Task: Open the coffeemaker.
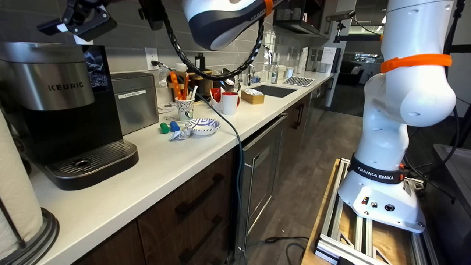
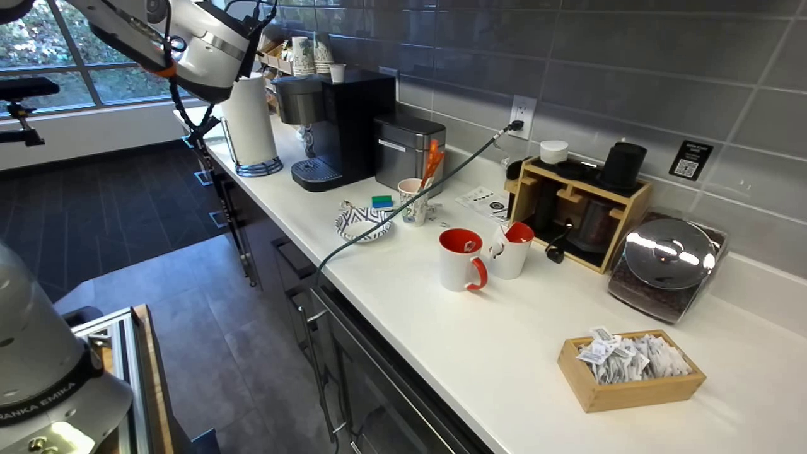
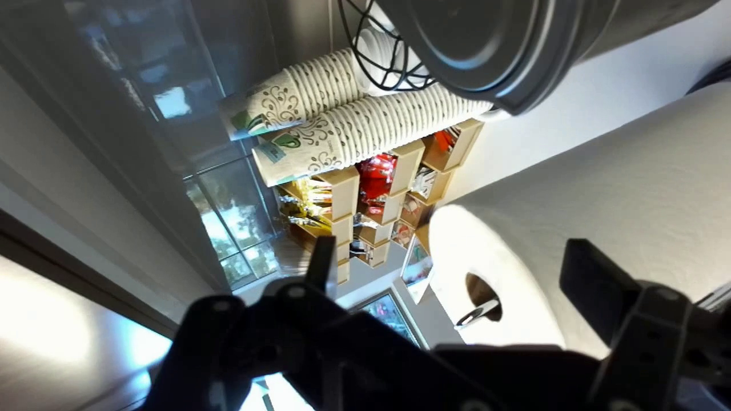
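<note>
The coffeemaker (image 1: pixel 59 86) is large and black, with a silver band reading KEURIG and a side screen. It stands on the counter at the left of an exterior view. It also stands near the back of an exterior view (image 2: pixel 359 126). Its lid lies level and looks shut. In the wrist view its round dark-grey top (image 3: pixel 474 40) is at the upper right. My gripper (image 1: pixel 71 29) is above the front top of the coffeemaker, apart from it. In the wrist view the gripper (image 3: pixel 451 254) has its fingers wide apart, with nothing held between them.
A paper towel roll (image 2: pixel 249 120) stands beside the coffeemaker; it fills the right of the wrist view (image 3: pixel 617 200). Stacked paper cups (image 3: pixel 365 131) are behind. A steel box (image 1: pixel 134 101), a patterned bowl (image 1: pixel 203 126) and a cup of stirrers (image 1: pixel 185 109) are on the counter.
</note>
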Tool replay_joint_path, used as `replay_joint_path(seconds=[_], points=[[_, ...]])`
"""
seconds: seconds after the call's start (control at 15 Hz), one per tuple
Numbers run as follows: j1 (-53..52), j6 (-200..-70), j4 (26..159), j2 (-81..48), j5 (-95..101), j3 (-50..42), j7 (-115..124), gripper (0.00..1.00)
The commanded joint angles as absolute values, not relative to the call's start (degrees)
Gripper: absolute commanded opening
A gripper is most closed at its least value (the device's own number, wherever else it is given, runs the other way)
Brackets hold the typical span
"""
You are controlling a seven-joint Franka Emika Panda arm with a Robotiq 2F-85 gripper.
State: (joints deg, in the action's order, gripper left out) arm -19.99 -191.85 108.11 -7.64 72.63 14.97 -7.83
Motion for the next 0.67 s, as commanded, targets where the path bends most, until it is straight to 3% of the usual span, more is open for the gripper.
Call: replay_joint_path(seconds=[0.0, 0.53, 0.6], points=[[-19.8, -188.66, 111.19, -8.24, 70.88, 16.51, -11.23, 1.0], [-20.69, -174.01, 111.8, -6.16, 74.08, 15.27, -10.41, 1.0], [-20.13, -177.48, 110.24, -7.85, 73.19, 15.57, -11.04, 1.0]])
